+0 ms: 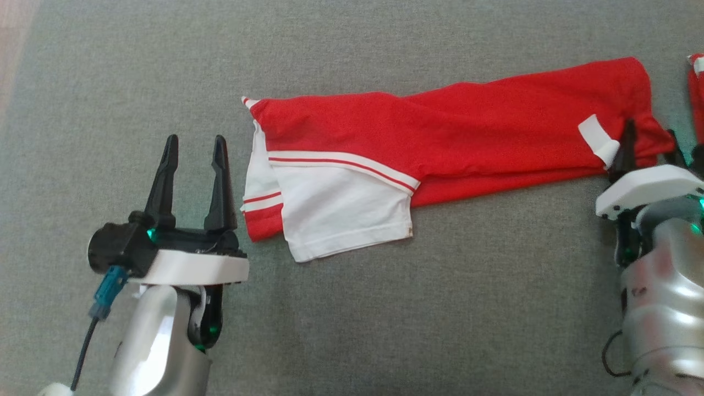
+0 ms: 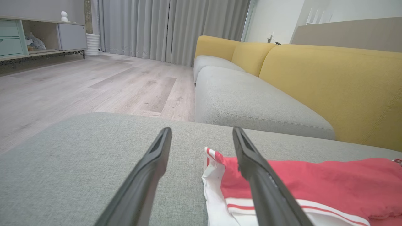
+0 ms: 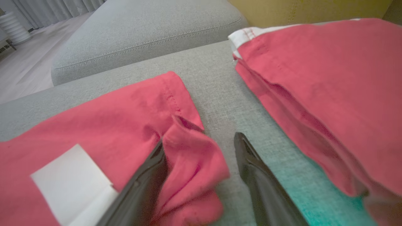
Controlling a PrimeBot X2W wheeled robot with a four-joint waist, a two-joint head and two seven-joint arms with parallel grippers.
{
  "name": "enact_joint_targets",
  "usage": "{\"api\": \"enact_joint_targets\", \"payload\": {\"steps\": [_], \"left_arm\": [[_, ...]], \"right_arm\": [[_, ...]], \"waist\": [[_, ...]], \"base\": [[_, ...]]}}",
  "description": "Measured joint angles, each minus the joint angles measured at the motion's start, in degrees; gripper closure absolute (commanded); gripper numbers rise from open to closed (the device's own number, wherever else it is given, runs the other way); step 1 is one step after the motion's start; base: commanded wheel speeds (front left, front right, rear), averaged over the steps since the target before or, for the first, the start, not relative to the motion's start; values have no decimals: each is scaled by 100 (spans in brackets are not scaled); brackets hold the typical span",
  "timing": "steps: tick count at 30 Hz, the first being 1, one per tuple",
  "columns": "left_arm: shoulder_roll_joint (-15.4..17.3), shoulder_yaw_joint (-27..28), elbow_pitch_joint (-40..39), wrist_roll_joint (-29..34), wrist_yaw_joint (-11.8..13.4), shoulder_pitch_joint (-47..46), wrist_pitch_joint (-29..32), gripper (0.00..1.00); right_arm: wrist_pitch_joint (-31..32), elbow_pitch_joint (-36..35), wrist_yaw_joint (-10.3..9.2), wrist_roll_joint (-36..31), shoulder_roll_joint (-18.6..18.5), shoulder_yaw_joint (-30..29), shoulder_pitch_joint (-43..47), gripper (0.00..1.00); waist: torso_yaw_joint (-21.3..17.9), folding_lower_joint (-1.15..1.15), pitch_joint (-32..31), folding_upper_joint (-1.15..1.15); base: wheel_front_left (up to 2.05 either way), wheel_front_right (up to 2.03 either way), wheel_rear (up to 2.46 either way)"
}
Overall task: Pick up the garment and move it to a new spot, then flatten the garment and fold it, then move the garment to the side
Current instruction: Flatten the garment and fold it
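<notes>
The red and white garment (image 1: 440, 126) lies stretched out in a long band across the grey cushion (image 1: 385, 308). Its white, red-striped end (image 1: 335, 214) is on the left, and a white patch (image 1: 597, 137) sits near its right end. My left gripper (image 1: 196, 138) stands open just left of the white end, touching nothing. In the left wrist view the garment (image 2: 329, 182) lies behind its right finger (image 2: 263, 182). My right gripper (image 1: 650, 131) is open at the garment's right end. In the right wrist view a bunched red fold (image 3: 191, 163) lies between its spread fingers (image 3: 251, 175).
Another piece of red cloth (image 3: 329, 78) with a white hem lies just right of the right gripper, at the head view's edge (image 1: 697, 93). Beyond the cushion are a yellow-backed sofa (image 2: 329, 84) with grey seats, a wooden floor (image 2: 78, 84) and a low cabinet (image 2: 37, 34).
</notes>
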Motion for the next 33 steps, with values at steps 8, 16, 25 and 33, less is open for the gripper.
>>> {"api": "enact_joint_targets", "payload": {"steps": [8, 16, 25, 33], "left_arm": [[-9, 59, 33, 60, -49, 4, 0, 0], [-13, 81, 36, 96, -51, 24, 0, 0], [-15, 53, 56, 94, -49, 181, 0, 0], [-15, -18, 122, 93, -47, 279, 0, 0]], "right_arm": [[-170, 597, -5, -89, 26, 135, -259, 100], [-211, 225, -5, -742, 167, -586, -49, 100], [52, -916, -4, -1232, 159, -1159, 102, 100], [96, -1016, -5, -275, 144, -183, 109, 100]], "waist": [[-116, 0, -163, 0], [-258, 0, -402, 0], [-347, -1, -735, 0], [-274, -1, -1027, 0]], "base": [[0, 0, 0], [0, 0, 0], [0, 0, 0], [0, 0, 0]]}}
